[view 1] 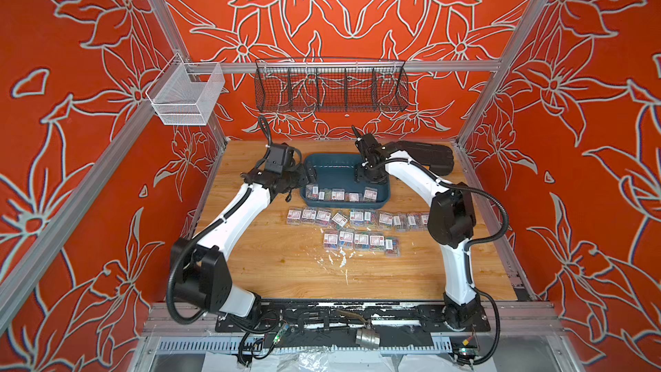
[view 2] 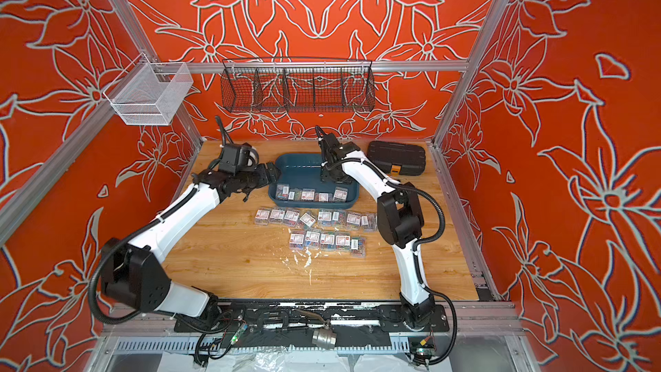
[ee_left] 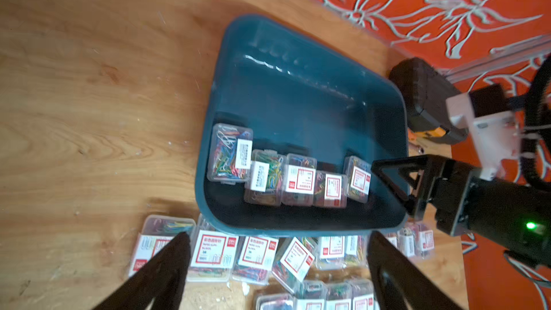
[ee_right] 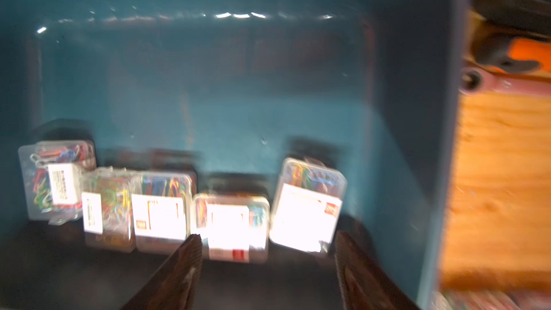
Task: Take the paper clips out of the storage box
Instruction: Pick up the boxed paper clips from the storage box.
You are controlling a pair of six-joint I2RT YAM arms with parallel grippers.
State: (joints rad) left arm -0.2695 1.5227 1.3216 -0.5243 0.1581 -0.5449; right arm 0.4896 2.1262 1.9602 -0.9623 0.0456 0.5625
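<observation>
Five clip boxes (view 1: 338, 195) line the near long wall of the tray (view 1: 332, 169), the side closest to the robot's base. Many more lie in two rows on the table (view 1: 268, 263) just in front of it. By that count the unloading looks well past halfway.

The right gripper (ee_right: 267, 246) hangs over the tray's right half, jaws apart and holding nothing. From its wrist view, the row of boxes sits just beyond the fingertips. The end box (ee_right: 307, 204), propped at a tilt, lies slightly toward the tray's right wall. Its neighbour sits almost square between the jaws' line.

The left gripper (ee_left: 277, 240) waits at the tray's left rim, jaws also spread wide and empty, close to the row's other end.

The row runs left to right along the wall, so each arm has an end box on its own side. The right gripper is already over the tray and looks the better placed. Its reach would go toward the robot's base and down. The wall close behind the boxes leaves little room for the finger on that side.

A black case (view 2: 397, 157) sits beyond the tray's far right corner, clear of the work.
</observation>
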